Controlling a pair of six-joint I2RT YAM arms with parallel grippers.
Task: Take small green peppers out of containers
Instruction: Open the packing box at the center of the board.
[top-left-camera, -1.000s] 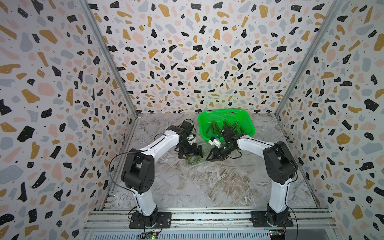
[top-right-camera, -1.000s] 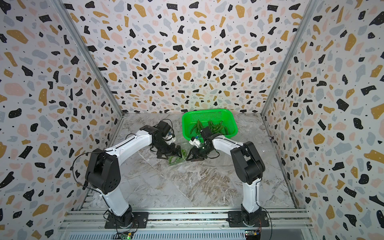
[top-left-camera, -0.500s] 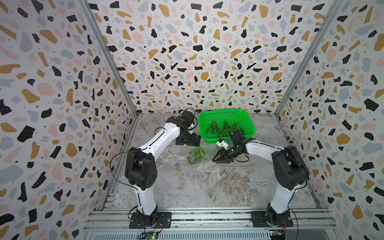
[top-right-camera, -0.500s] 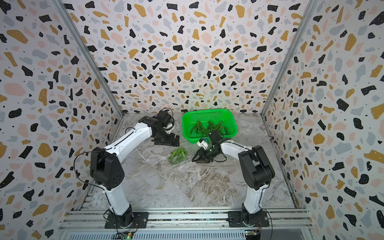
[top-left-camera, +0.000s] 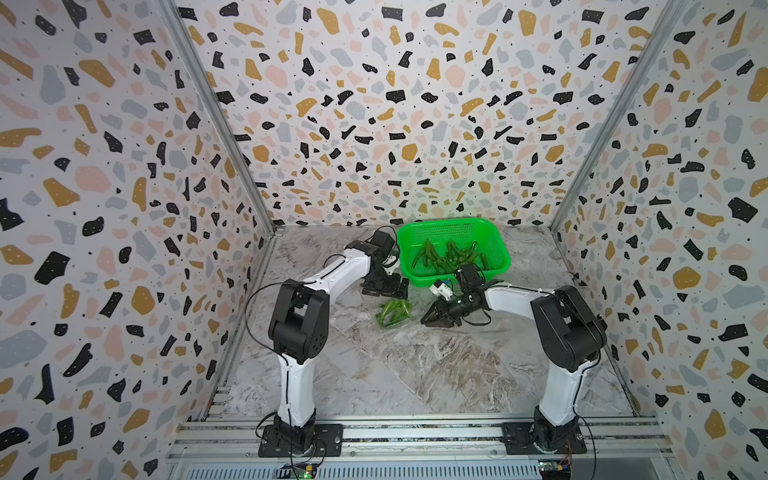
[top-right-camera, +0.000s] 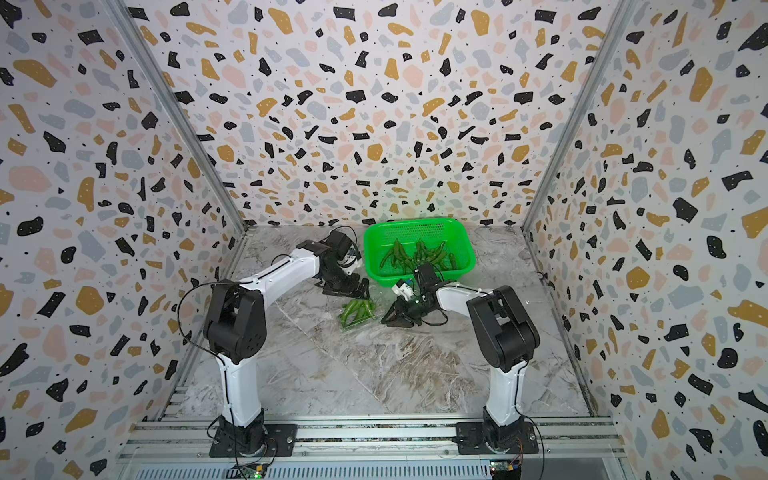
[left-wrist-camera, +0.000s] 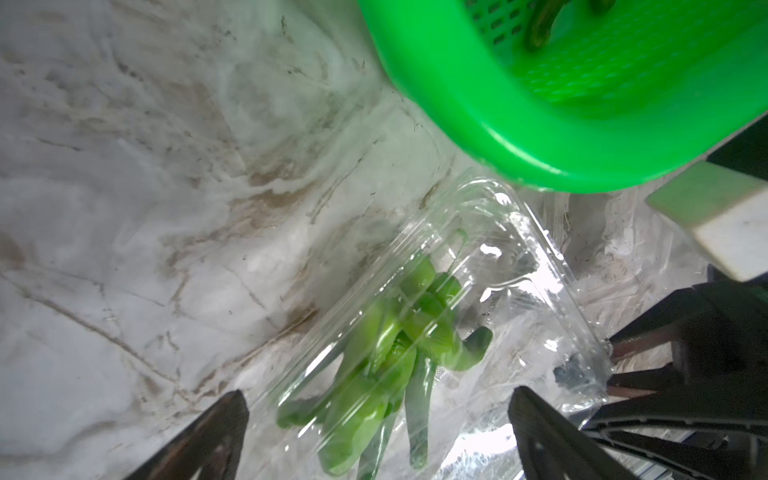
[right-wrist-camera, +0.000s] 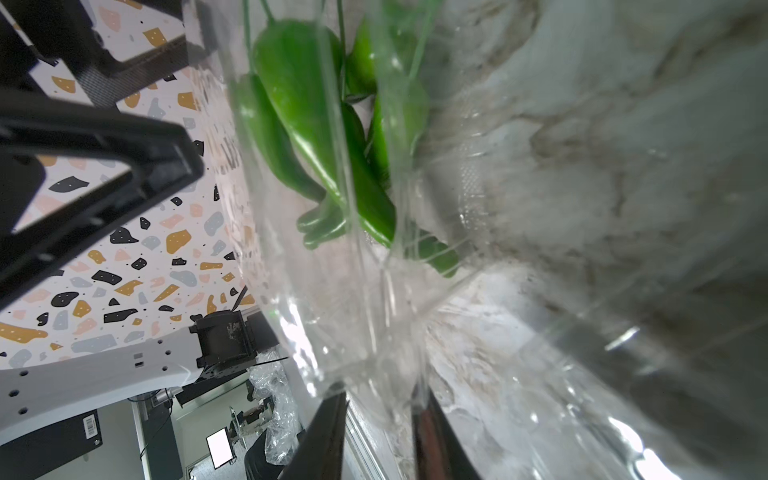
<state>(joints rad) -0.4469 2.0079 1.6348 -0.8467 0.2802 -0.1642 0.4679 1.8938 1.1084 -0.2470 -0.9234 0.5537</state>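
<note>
Right wrist shows our right gripper (right-wrist-camera: 380, 399) narrowing onto a flap of the container (right-wrist-camera: 332, 311), grip we cannot confirm, as our left gripper (left-wrist-camera: 378, 397) moves in toward it wide open, empty; the peppers (left-wrist-camera: 386, 345) stay boxed beside the basket (left-wrist-camera: 498, 137).

In both top views the box (top-left-camera: 400, 322) (top-right-camera: 358, 323) is too clear and small to trace; only its peppers (top-left-camera: 391, 310) (top-right-camera: 356, 309) show. In the left wrist view the basket (left-wrist-camera: 498, 137) runs off the frame, and the left gripper (left-wrist-camera: 376, 392) has its fingers (left-wrist-camera: 216, 436) cut by the edge. In the right wrist view the table (right-wrist-camera: 623, 124) is blurred, and whether the right gripper (right-wrist-camera: 380, 399) pinches the box's edge cannot be told.
</note>
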